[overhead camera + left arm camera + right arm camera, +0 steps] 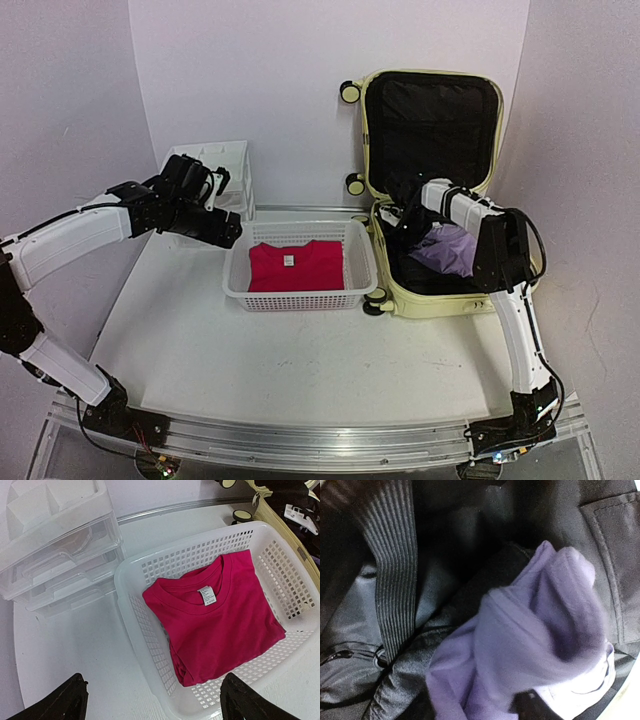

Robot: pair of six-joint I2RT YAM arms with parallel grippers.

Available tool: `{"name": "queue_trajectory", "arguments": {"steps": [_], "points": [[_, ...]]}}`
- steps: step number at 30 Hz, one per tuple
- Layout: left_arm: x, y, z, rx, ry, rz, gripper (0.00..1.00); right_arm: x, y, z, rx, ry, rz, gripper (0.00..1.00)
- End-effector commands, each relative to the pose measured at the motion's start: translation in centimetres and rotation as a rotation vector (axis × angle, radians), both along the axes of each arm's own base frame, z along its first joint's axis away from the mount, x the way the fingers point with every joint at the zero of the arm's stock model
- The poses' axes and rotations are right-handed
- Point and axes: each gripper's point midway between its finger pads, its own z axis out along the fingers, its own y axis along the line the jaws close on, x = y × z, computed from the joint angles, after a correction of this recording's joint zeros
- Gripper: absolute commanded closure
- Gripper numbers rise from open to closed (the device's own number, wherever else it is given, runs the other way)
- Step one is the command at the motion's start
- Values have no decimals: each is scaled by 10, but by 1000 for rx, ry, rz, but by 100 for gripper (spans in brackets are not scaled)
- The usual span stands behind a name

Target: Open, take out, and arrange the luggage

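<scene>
The luggage (440, 298) lies open on the bench's (300, 350) right, lid up. The left hand (157, 705) is spread wide by the basket (125, 580). The right hand (398, 216) sits inside the luggage, its fingers hidden by purple cloth (530, 645); I cannot tell its grip.

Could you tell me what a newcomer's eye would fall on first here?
The pale yellow luggage stands open at the right rear, lid up, with the right gripper reaching into it beside a crumpled lilac garment. At centre, a folded crimson T-shirt lies in the white mesh basket, and the left gripper hangs open by its left rear corner.
</scene>
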Motion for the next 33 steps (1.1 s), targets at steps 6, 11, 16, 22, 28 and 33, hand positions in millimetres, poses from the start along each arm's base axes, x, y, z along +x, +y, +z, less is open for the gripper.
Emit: {"name": "queue_trajectory", "arguments": {"steps": [6, 11, 16, 22, 28, 33], "points": [[-5, 6, 15, -31, -37, 9, 8, 4, 2, -2, -42, -44, -6, 57], [-4, 5, 15, -26, -37, 7, 7, 12, 1, 22, -36, -114, -39, 77], [-4, 5, 15, -24, -37, 7, 7, 9, 1, 46, 5, -155, -67, 94], [-3, 4, 16, -26, -39, 4, 7, -6, 8, 71, 147, -160, -127, 100], [-4, 3, 16, -29, -37, -2, 7, -16, -2, 89, 346, -150, -308, 100], [-4, 3, 18, -32, -40, -7, 7, -20, -10, 102, 561, -107, -497, 100]]}}
